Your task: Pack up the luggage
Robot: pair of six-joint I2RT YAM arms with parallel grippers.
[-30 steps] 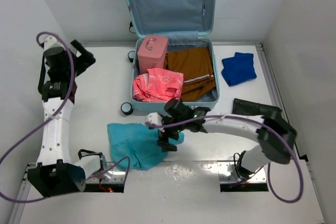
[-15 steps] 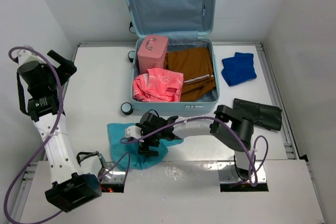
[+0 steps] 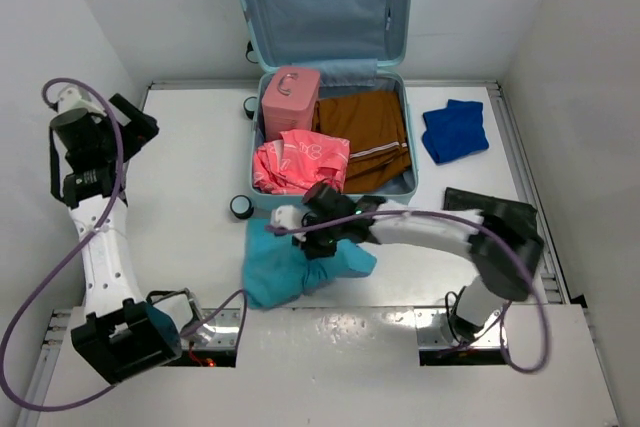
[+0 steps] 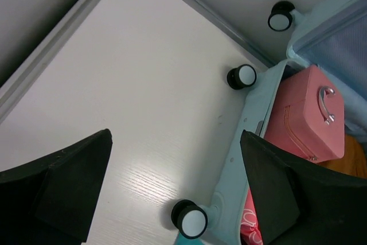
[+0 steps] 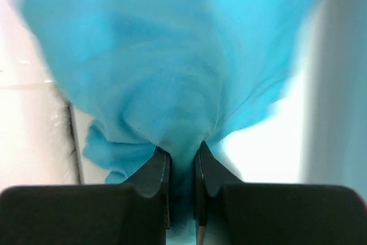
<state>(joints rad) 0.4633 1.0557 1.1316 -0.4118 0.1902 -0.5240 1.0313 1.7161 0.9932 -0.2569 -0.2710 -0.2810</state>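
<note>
Currently, the white table (image 3: 190, 177) is seen with the luggage (image 3: 320, 7) laid open on it. The lid is stood upright at the far end and the tray faces up.

A teal cloth (image 3: 290, 262) is bunched just in front of the luggage's near edge, part on the table and part lifted. Inside the luggage, a brown garment (image 3: 370, 137) is laid flat along the right half. A coral printed cloth (image 3: 298, 162) is set in the near-left corner and a pink box (image 3: 290, 95) in the far-left corner, handle up. A folded blue cloth (image 3: 455, 130) is placed right of the luggage, apart from it. A black item (image 3: 490, 209) is seen nearer on that side, partly hidden by the right arm.

Black wheels (image 4: 191, 220) are visible along the luggage's left side.

The right gripper (image 5: 182, 156) is held just in front of the luggage, fingers pinched together on a fold of the teal cloth (image 5: 172, 73). The left gripper (image 4: 175, 182) is held left of the luggage, well apart from it, fingers spread wide with nothing gripped.
</note>
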